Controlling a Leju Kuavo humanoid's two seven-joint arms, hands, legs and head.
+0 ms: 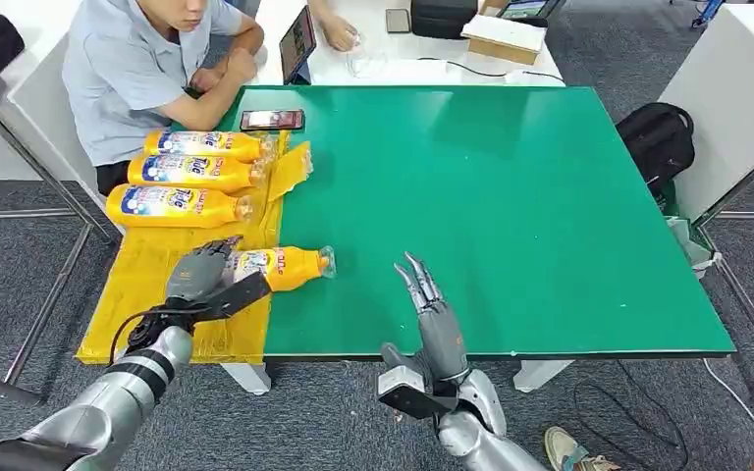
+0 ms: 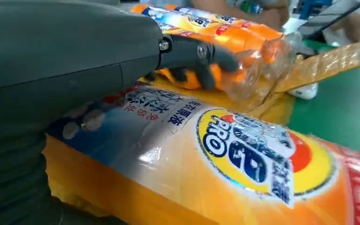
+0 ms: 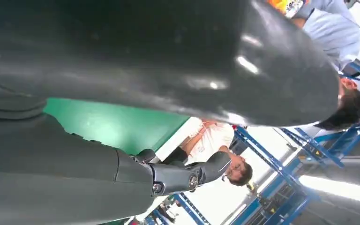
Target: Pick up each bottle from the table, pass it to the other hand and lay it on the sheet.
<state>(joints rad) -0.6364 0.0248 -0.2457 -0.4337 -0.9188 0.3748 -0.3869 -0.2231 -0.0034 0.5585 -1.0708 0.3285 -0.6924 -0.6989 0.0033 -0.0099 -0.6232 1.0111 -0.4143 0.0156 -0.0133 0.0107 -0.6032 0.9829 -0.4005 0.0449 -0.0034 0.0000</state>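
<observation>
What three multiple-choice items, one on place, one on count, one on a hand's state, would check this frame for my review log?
1. Where does the phone lie?
A. on the green table, at its far edge
B. on the yellow sheet
C. on the floor

2. How many orange bottles lie in a row on the yellow sheet, apart from the one under the left hand?
A. one
B. three
C. five

3. What is the right hand doing?
A. gripping a bottle
B. pressing on the phone
C. holding nothing, fingers extended over the green table

Answers:
1 A: the phone rests on green surface near the seated person.
2 B: three bottles lie side by side beyond the left hand, which rests on a fourth bottle.
3 C: nothing lies under or in that hand.
</observation>
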